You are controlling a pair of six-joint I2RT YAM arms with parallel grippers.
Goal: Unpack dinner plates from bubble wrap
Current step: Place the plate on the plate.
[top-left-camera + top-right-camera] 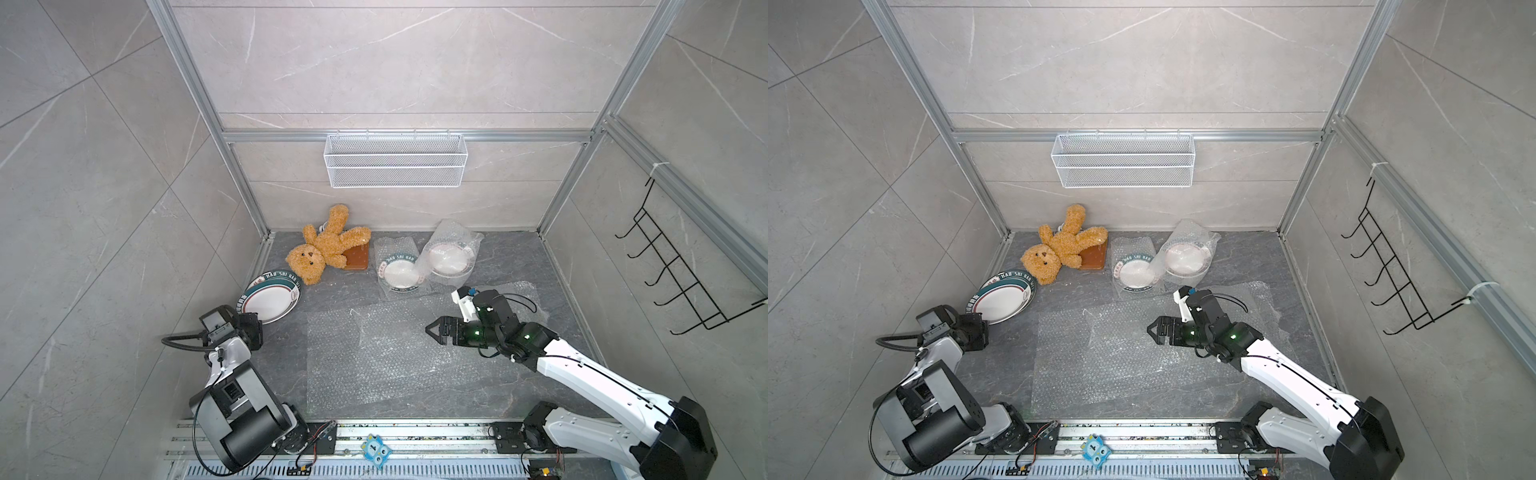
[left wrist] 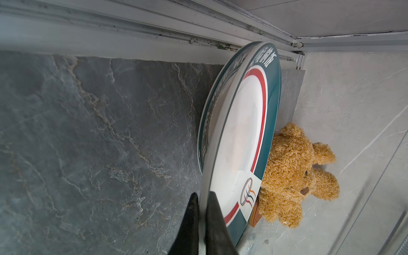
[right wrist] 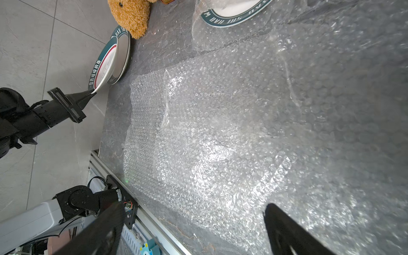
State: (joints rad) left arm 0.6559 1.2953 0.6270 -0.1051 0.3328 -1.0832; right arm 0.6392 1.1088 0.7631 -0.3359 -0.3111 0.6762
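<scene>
We pinch a tilted dinner plate [image 2: 238, 132], seemingly atop another, in our left gripper [image 2: 202, 194]; our right gripper [image 1: 430, 331] gapes above bubble wrap [image 1: 374, 357]

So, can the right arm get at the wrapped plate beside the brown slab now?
Probably yes. The right gripper is open and empty, and only flat bubble wrap lies between it and that wrapped plate.

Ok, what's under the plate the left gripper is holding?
Another bare plate, its green rim band showing. The held plate, pinched by the left gripper, hides much of its face.
</scene>
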